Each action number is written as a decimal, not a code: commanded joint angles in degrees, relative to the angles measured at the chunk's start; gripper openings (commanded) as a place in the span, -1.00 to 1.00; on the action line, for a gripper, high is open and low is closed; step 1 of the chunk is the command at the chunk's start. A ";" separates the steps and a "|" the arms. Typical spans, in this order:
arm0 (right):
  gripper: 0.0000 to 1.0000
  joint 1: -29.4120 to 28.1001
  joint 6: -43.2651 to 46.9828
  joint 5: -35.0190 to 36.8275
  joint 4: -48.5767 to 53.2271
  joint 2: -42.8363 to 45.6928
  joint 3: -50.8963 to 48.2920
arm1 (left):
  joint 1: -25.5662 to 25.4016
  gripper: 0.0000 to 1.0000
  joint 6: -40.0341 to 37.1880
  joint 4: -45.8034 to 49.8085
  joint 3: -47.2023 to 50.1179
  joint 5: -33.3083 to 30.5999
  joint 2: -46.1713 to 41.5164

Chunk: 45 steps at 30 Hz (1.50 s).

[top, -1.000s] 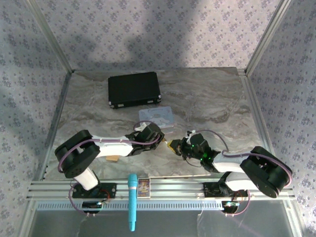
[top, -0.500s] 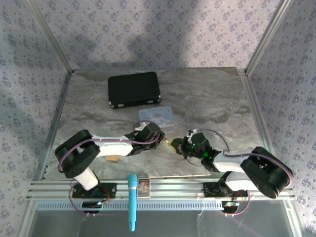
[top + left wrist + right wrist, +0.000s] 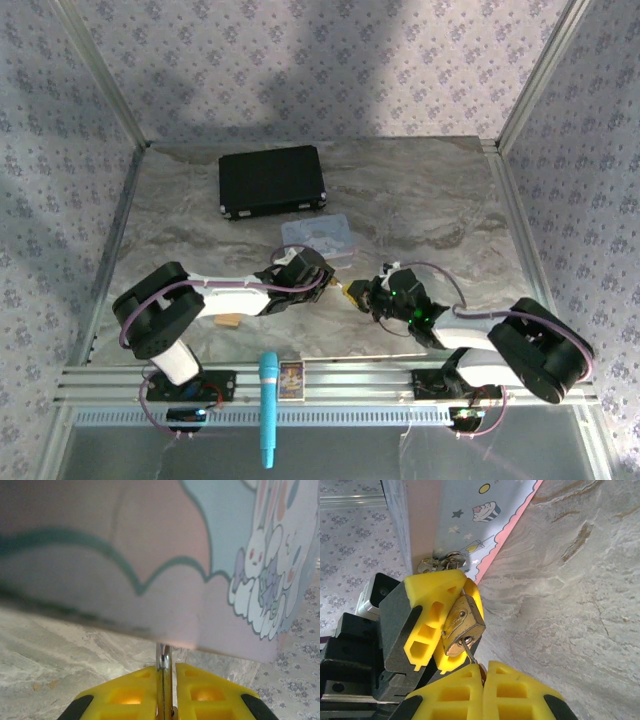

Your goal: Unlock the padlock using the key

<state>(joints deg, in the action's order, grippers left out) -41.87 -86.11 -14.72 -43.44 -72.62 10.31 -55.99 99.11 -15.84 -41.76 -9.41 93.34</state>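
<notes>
The brass padlock [image 3: 462, 625] is held off the table by its brass body, with my left gripper [image 3: 168, 667] shut on it. In the right wrist view the left gripper's yellow fingers [image 3: 431, 611] flank the lock body. The thin silvery key [image 3: 468, 651] has its blade tip in the keyhole on the lock's bottom face. My right gripper [image 3: 482, 667] is shut on the key's head. From above, the two grippers meet at the padlock [image 3: 349, 290] in the table's near middle, the left gripper [image 3: 325, 283] to its left and the right gripper [image 3: 366, 298] to its right.
A pale blue illustrated tin [image 3: 318, 236] lies just behind the grippers, close over the left fingers [image 3: 150, 555]. A black case [image 3: 272, 181] sits at the back. A tan block [image 3: 229, 321] lies by the left arm. A blue microphone [image 3: 268, 405] and a small card [image 3: 291, 378] rest on the front rail.
The right gripper has hardly moved, with the key in it. The left arm has hardly moved.
</notes>
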 commanded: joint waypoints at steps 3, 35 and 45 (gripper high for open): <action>-1.00 0.31 0.90 1.28 0.99 2.10 -0.64 | -0.18 -1.00 1.51 -3.07 -2.36 1.40 0.87; -1.00 0.22 0.76 1.84 -1.74 -1.15 -0.37 | -0.44 -1.00 2.05 -3.49 -2.78 2.47 1.05; -1.00 0.73 1.18 3.16 1.74 3.05 -1.23 | -0.25 -1.00 1.52 -2.57 -3.33 2.01 1.49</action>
<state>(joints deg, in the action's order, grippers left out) -41.50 -85.10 -13.26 -42.19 -70.81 9.52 -55.99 99.70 -16.73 -42.68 -8.97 94.30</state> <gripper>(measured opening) 0.054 0.140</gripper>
